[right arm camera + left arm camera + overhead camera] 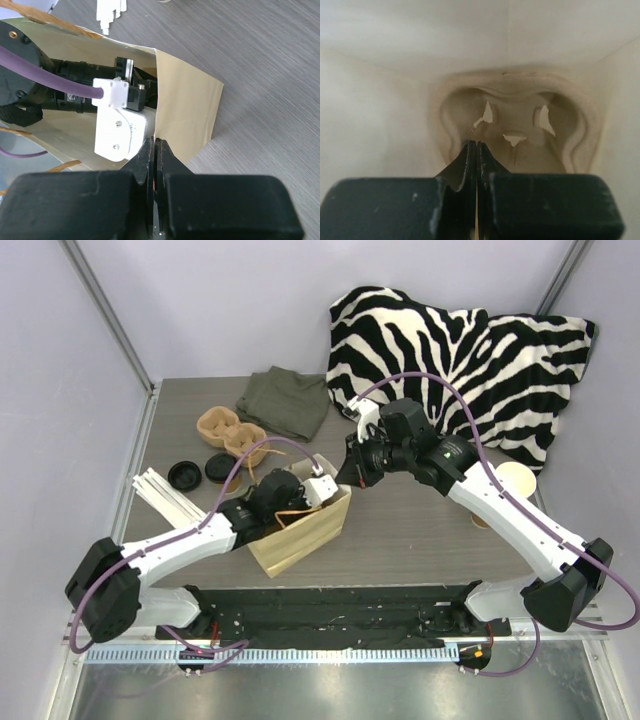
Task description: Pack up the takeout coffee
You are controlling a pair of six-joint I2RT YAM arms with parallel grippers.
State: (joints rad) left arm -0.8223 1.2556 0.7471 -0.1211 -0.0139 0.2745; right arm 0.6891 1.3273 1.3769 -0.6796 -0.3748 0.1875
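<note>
A grey wood-grain table (420, 530) fills the floor of a small booth. Behind the table rises a plain wall (250, 300) of very pale lilac-white, and walls of the same shade close in on the table's left (50, 390) and right (615, 390). Slim metal posts run up from the table's far left corner (110, 315) and far right corner (560, 275). A zebra-print blanket (450, 350) is heaped on the table's far right corner against the back wall. Along the table's near edge lies a black, creased strip (330, 690). The light is soft and even, and shadows on the table are faint.
</note>
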